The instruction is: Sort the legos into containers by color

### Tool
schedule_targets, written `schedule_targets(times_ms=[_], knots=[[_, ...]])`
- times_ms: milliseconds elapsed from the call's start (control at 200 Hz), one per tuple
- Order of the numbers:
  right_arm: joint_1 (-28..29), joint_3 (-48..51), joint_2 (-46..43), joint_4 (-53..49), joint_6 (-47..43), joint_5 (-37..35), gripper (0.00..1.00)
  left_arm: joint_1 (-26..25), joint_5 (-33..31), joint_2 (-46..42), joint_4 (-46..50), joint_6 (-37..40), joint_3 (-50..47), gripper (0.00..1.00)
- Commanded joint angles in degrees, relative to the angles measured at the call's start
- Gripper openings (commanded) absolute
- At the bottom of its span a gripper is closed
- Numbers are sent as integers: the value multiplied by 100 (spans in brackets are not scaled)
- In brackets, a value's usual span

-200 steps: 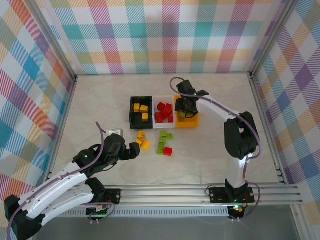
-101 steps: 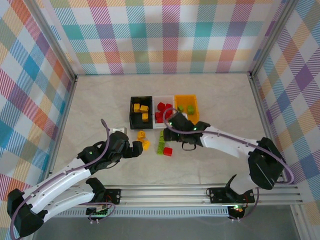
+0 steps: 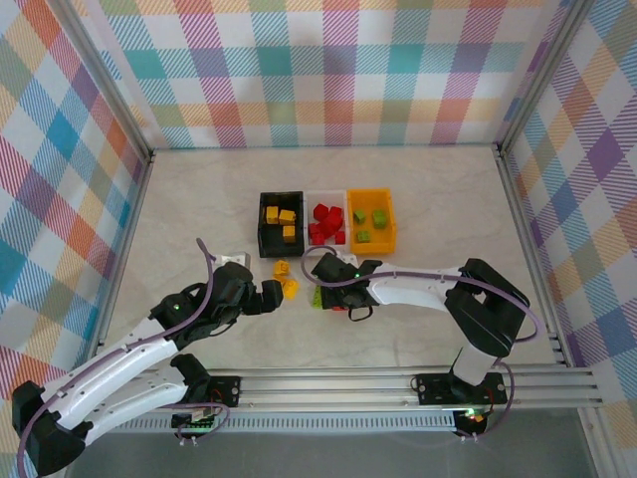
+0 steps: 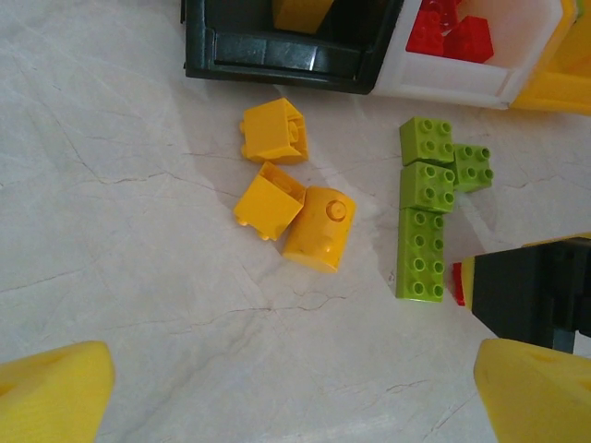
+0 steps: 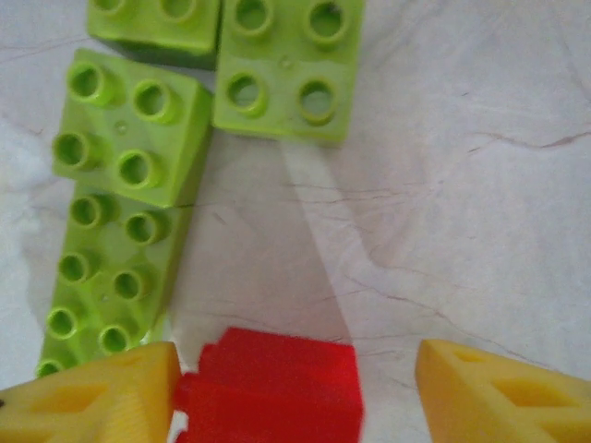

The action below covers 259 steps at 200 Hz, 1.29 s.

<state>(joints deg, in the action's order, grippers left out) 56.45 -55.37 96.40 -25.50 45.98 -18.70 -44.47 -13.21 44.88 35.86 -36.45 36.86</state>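
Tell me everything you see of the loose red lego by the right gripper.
The red lego is a small, glossy plastic brick lying loose on the marbled table, beside the lime green legos. It lies between the right gripper's open fingers, tight by one finger, with a gap to the other. Contact cannot be told; its top is blurred.

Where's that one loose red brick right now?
Right wrist view: the red brick lies between the open fingers of the right gripper, just beside the long green brick.

Bright, even light w/ soft shadows — red lego (image 5: 268, 388) blurry at btm of right wrist view.
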Motion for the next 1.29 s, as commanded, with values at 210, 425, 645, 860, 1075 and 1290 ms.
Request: schedule_targets(times_ms=[210, 425, 645, 860, 1075, 1290], knots=[[-4, 409, -200, 39, 235, -60, 62, 22, -99, -30, -125, -26, -198, 100], [-9, 612, -223, 419, 232, 152, 47, 18, 72, 136, -328, -95, -179, 100], [-3, 631, -663, 353, 99, 65, 39, 17, 229, 290, -594, -202, -256, 100], [-37, 329, -1209, 83, -184, -7, 36, 17, 324, 404, -624, -132, -232, 100], [-429, -767, -1144, 101, -943, 462, 35, 24, 357, 410, -624, -40, -188, 100], [-1002, -2757, 447, -190, -1471, 315, 35, 20, 382, 490, -504, 50, -110, 100]])
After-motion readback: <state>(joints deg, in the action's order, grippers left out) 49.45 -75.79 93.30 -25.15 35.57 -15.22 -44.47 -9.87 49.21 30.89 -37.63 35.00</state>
